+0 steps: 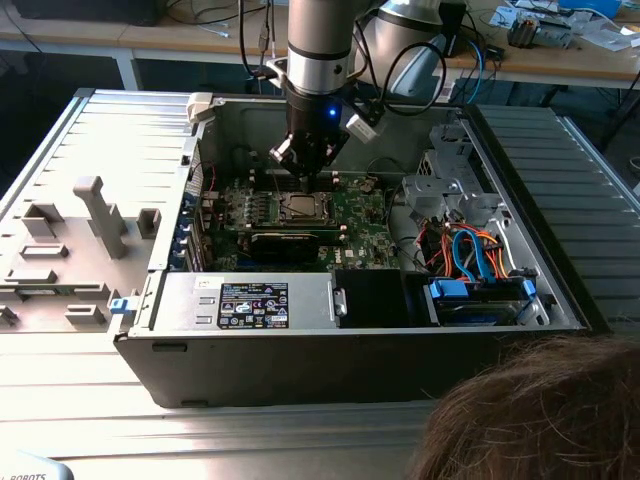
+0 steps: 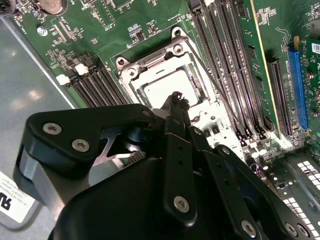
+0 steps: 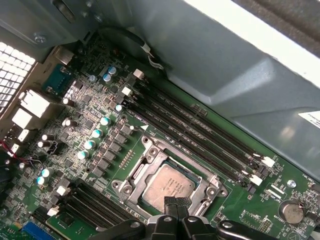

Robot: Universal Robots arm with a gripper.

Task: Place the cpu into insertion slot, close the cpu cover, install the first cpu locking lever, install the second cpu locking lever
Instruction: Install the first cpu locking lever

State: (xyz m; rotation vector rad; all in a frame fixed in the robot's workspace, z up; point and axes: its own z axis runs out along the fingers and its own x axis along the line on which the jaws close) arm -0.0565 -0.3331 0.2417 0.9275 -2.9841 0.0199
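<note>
The cpu (image 3: 167,185), a dull silver square, lies in the insertion slot (image 3: 120,186) on the green board. The silvery cpu cover (image 3: 155,160) lies flat around it, and the chip top shows through its cut-out. In the second wrist view the cpu (image 2: 161,87) sits inside the cover (image 2: 150,62). My gripper (image 3: 176,202) hangs just over one edge of the cover, its black fingertips (image 3: 170,202) pressed together with nothing seen between them. In the exterior view the gripper (image 1: 305,170) is low inside the open case, directly above the cpu (image 1: 302,207). I cannot make out the locking levers.
Rows of narrow memory slots (image 3: 200,140) flank the socket on two sides. A long black card (image 1: 285,243) lies in front of it. Drive cages and orange and blue cables (image 1: 470,250) fill the exterior view's right. A person's hair (image 1: 530,410) is at the front.
</note>
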